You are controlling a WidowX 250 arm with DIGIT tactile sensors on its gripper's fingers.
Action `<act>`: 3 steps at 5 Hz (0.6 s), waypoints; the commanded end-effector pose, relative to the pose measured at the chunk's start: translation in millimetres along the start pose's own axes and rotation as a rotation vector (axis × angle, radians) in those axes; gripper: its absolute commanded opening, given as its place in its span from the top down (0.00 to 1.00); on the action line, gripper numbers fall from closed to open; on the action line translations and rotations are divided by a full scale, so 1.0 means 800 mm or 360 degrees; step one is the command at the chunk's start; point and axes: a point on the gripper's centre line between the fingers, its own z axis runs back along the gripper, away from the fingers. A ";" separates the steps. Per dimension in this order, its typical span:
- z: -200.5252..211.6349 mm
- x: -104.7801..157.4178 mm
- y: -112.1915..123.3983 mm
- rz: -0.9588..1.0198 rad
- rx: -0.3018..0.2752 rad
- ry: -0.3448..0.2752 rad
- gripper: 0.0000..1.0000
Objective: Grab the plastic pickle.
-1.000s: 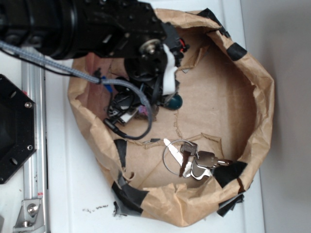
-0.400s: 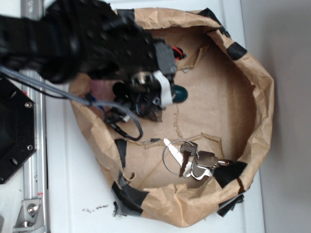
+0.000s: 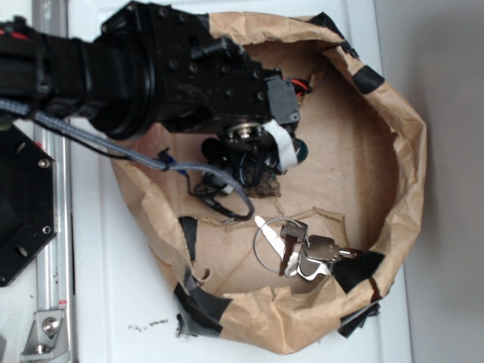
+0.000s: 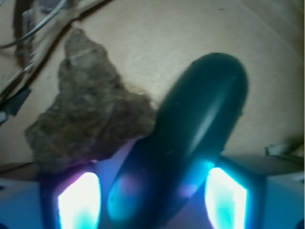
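Tool (image 4: 152,210) pos.: inside the brown paper bag (image 3: 408,151), near the bag's middle. In the wrist view the plastic pickle (image 4: 190,138) lies between the two lit fingers (image 4: 78,200), running diagonally up and to the right w/ its rounded end clear of the tool. Both fingers sit just beside the pickle's lower end; contact cannot be confirmed, so whether the tool is clamped or apart cannot be told.

Ext. view: only a small teal end of the pickle (image 3: 300,152) shows at the right edge of the tool (image 3: 283,151); rest is hidden by the arm.

Brown rock-like lump (image 4: 86,119) lies touching the pickle's left side on the bag floor.

Key bunch on ring (image 3: 299,249) lies near the bag's bottom edge, well apart from the tool.

Bag rests on the white table (image 3: 113,302).
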 end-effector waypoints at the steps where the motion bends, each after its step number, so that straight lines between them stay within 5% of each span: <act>1: 0.027 -0.002 0.016 0.0278 0.0067 -0.0049 1.00; 3: 0.035 -0.007 0.016 0.0365 0.0091 -0.0075 1.00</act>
